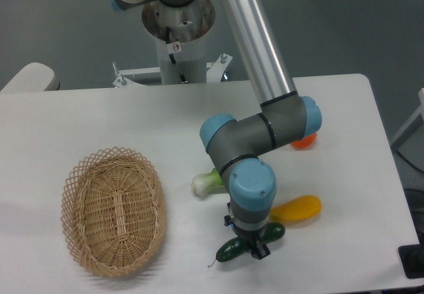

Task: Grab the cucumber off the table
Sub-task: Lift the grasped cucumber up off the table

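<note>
The dark green cucumber (233,248) is low over the white table (99,122) near the front edge, its thin stem tip pointing left. My gripper (254,242) is directly over its middle, pointing down, with the black fingers (262,251) straddling it. The wrist hides the fingertips and the cucumber's middle, so I cannot tell whether the jaws are closed on it. The cucumber is close to table level.
A yellow oblong vegetable (298,208) lies just right of the gripper. A light green bok choy (206,181) lies to the left behind the wrist. An orange object (305,142) peeks out behind the elbow. A wicker basket (113,210) stands at the left.
</note>
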Available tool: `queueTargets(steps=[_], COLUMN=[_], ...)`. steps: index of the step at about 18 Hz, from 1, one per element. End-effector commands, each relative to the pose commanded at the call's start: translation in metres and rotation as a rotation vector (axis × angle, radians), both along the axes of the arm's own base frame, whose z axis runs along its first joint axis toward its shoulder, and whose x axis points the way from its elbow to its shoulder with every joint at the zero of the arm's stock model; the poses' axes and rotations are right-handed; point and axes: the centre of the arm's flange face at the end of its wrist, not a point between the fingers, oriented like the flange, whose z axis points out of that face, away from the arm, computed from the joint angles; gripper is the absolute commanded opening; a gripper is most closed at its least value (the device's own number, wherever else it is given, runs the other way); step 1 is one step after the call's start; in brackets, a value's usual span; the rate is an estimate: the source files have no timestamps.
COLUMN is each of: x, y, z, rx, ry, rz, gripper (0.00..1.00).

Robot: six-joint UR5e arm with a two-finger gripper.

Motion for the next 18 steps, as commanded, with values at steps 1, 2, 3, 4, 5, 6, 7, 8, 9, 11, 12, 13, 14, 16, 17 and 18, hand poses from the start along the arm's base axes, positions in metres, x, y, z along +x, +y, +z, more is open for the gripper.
queueTargets(steps=[1, 2, 3, 4, 5, 6, 7, 8, 9, 11, 12, 13, 14, 16, 17, 18], x=[-0.003, -0.010, -0.017, -0.022, -0.026, -0.030, -0.035, -0.040, -0.045, -0.054, -0.059, -0.064, -0.065, -0.069, -0.069, -0.069], y=[-0.003, -0.010, -0.019, -0.023, -0.027, -0.032, -0.037, -0.043, -0.048, -0.061, -0.068, -0.075, -0.078, -0.083, -0.083, -0.083], z=[0.014, 0.028, 0.041, 0.055, 0.067, 0.076, 0.087, 0.094, 0.100, 0.109, 0.109, 0.115, 0.118, 0.119, 0.120, 0.122], rx=[0.029, 0.051, 0.072, 0.099, 0.126, 0.147, 0.169, 0.188, 0.213, 0.263, 0.274, 0.289, 0.299, 0.306, 0.307, 0.308], ry=[-0.008, -0.018, -0.034, -0.045, -0.048, -0.047, -0.043, -0.052, -0.066, -0.095, -0.116, -0.122, -0.130, -0.132, -0.131, -0.129], rz=[0.005, 0.017, 0.031, 0.038, 0.045, 0.052, 0.058, 0.068, 0.078, 0.096, 0.108, 0.118, 0.122, 0.129, 0.128, 0.128], gripper=[0.13, 0.13, 0.13, 0.13, 0.14, 0.14, 0.14, 0.14, 0.14, 0.15, 0.15, 0.15, 0.15, 0.15, 0.15, 0.15])
